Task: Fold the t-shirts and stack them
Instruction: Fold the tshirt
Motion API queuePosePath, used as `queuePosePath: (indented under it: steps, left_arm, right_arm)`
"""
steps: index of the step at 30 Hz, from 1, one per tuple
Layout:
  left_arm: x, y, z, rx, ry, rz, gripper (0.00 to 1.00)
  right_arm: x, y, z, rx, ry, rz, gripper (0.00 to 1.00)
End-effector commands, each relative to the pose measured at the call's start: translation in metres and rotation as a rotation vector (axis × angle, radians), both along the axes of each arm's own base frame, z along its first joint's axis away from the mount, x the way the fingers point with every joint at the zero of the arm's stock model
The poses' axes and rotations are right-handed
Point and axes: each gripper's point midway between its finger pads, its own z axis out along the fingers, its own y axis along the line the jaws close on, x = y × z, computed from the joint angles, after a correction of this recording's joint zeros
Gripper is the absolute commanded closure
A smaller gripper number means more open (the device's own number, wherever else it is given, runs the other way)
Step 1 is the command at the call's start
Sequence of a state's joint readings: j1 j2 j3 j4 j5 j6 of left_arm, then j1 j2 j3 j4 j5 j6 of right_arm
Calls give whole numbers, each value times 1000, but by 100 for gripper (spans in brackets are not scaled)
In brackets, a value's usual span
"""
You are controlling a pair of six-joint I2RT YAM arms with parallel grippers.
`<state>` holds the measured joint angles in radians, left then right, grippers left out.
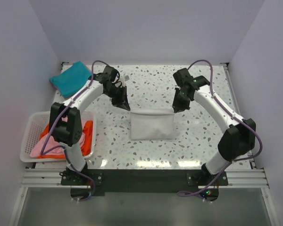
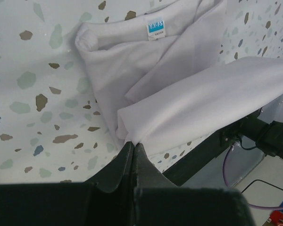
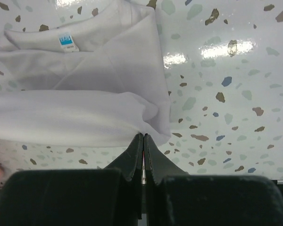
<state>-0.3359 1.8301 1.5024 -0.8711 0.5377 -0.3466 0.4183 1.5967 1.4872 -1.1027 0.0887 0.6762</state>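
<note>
At the left gripper: jaws pressed together, pinching one corner of the white shirt at its doubled edge.
At the right gripper: jaws also together, clamped on the other corner of that same edge.
Centre of the top view, white shirt: between the two arms, sides apparently tucked in; the held edge is raised off the table and carried over the rest, with the collar tag uncovered.
Upper left of the top view, teal shirt: a compact folded bundle, well apart from the white one.
Left edge of the top view, basket: holds an orange shirt and a pink shirt, both rumpled.
Progress: one shirt looks finished, one is mid-fold.
Left to do: probably lay down this fold, stack white with teal, then fold the two from the basket.
</note>
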Motion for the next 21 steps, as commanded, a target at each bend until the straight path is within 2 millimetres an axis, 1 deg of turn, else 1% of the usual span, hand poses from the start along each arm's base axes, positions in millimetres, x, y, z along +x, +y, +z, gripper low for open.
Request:
queuePosePath:
  steps: [1,2,4,5,7,9,11,12,16,17,18,19,20,21]
  left_arm:
    - [16,5,3,-1,-17,-27,100]
    - [23,6,1,0,-15,-22,100]
    - [28,6,-3,-2,-8,-17,100]
    - [34,7,-7,-2,-2,-10,100]
    - [41,6,-10,-8,-5,-9,100]
    - [53,2,-14,-17,-12,-14,100]
    - [64,-2,-17,-24,-25,-14,100]
    - [67,-5,-18,-35,-27,-18,100]
    - [84,-13,-25,-65,-64,-22,99]
    - [90,-14,-25,-67,-80,-18,85]
    - [93,-15,-25,-74,-90,-13,72]
    - [96,-16,-24,-80,-98,-8,50]
    - [100,-17,-22,-88,-112,0,41]
    - [103,-16,-21,-77,-125,13,36]
  right_arm:
    - [30,-6,5,-42,-62,2,100]
    - [36,-5,1,-47,-57,0,100]
    - [44,-6,-2,-58,-56,-8,100]
    - [49,-6,-7,-63,-50,-12,100]
    - [57,-6,-7,-62,-56,-17,100]
    - [62,-6,-12,-73,-47,-19,100]
    - [69,-8,-13,-81,-52,-24,100]
    - [72,-10,-16,-87,-46,-30,100]
    - [81,-17,-20,-98,-51,-52,100]
    - [83,-19,-21,-102,-53,-55,100]
    - [87,-20,-22,-101,-64,-63,100]
    - [90,-21,-21,-103,-72,-65,86]
    - [93,-23,-20,-112,-83,-65,72]
    - [95,-23,-17,-118,-92,-61,58]
